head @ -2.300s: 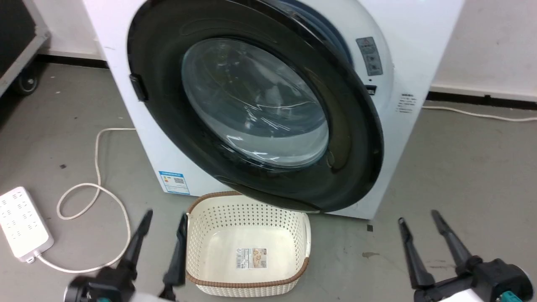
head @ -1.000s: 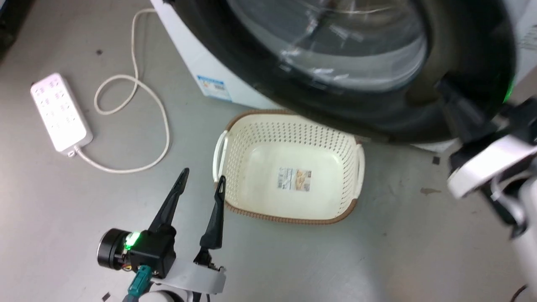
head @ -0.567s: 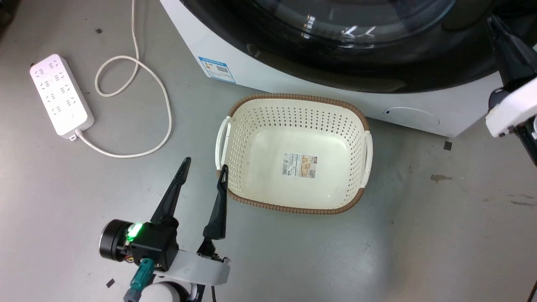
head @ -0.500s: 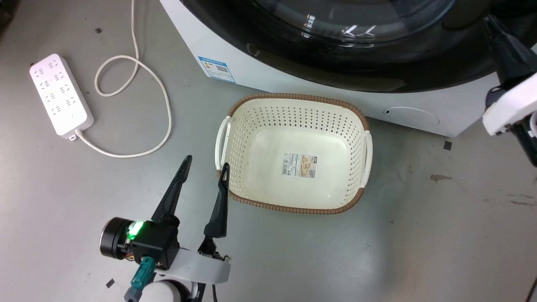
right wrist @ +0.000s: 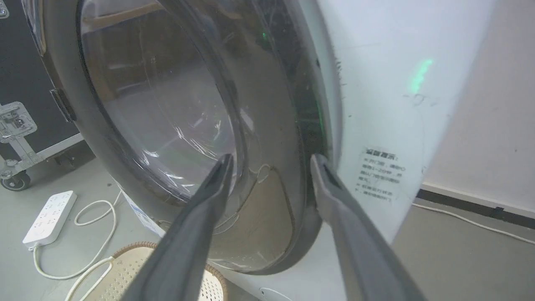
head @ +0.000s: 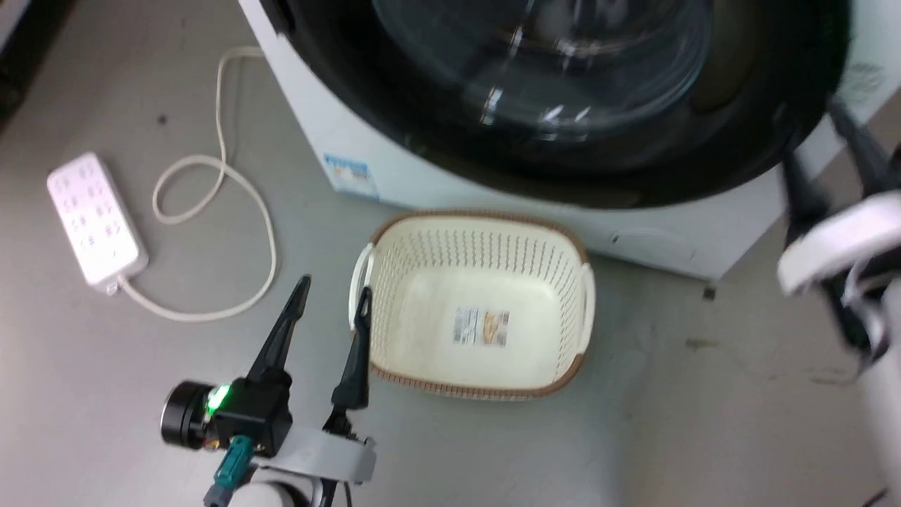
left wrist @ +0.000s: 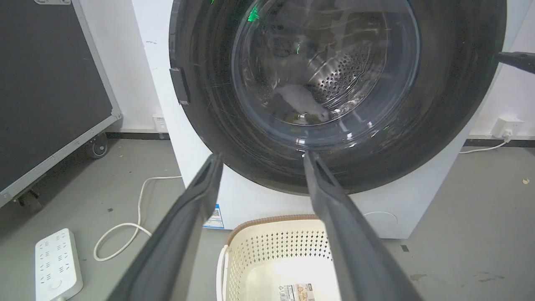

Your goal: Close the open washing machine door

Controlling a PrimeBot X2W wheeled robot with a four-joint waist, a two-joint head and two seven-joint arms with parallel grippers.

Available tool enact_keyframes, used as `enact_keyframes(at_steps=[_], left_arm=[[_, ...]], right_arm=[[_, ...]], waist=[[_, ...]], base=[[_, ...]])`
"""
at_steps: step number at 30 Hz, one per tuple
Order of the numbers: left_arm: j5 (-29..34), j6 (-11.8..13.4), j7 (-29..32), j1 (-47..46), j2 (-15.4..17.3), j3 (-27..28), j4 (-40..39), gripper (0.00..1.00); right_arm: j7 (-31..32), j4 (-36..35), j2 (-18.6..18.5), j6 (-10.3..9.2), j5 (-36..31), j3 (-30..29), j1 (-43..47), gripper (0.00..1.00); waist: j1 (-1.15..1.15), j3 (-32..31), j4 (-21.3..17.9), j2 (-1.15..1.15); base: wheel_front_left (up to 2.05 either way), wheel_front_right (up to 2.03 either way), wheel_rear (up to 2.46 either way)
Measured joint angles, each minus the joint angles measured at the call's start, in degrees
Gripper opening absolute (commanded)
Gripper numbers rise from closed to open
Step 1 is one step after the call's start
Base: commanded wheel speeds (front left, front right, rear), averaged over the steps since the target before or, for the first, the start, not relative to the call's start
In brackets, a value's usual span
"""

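On the grey floor (head: 669,436), the basket (head: 422,257) has an unreadable sticker (head: 481,326). Near the washing machine door (head: 633,165), left pincer (head: 333,287) and right pincer (right wrist: 272,159) stand wide, holding nothing.

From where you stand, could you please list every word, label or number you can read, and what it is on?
No text can be read.
Blue label on the washing machine front: too small.
Sticker on the basket floor: blurred.
Printed notice beside the washing machine door: characters too blurred.
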Motion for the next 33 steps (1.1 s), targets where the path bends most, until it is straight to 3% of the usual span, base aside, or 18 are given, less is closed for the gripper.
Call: enact_keyframes(at_steps=[7,13,20,33], left_arm=[[0.00,-0.75,0.00,1.98,0.13,0.85,2.48,1.00],[-0.01,-0.92,0.01,3.88,0.33,2.01,4.13,1.00],[-0.43,-1.53,0.00,5.82,1.25,2.99,5.09,1.00],[-0.54,-1.93,0.00,6.25,1.38,4.27,6.71,1.00]], right_arm=[[-3.82,-6.54,3.09,0.00,-3.24,-3.86,13.70,1.00],[-4.67,-15.97,8.98,0.00,-10.22,-10.02,25.47,1.00],[-4.88,-22.88,15.64,0.00,-13.68,-14.02,35.38,1.00],[-4.88,-23.94,16.57,0.00,-13.93,-12.45,40.09,1.00]], waist=[[-0.01,-6.79,-2.22,0.00],[-0.01,-11.37,-4.73,0.00],[-0.01,-14.51,-7.82,0.00],[0.01,-15.78,-10.87,0.00]], base=[[0.00,0.00,0.00],[0.00,0.00,0.00],[0.00,0.00,0.00],[0.00,0.00,0.00]])
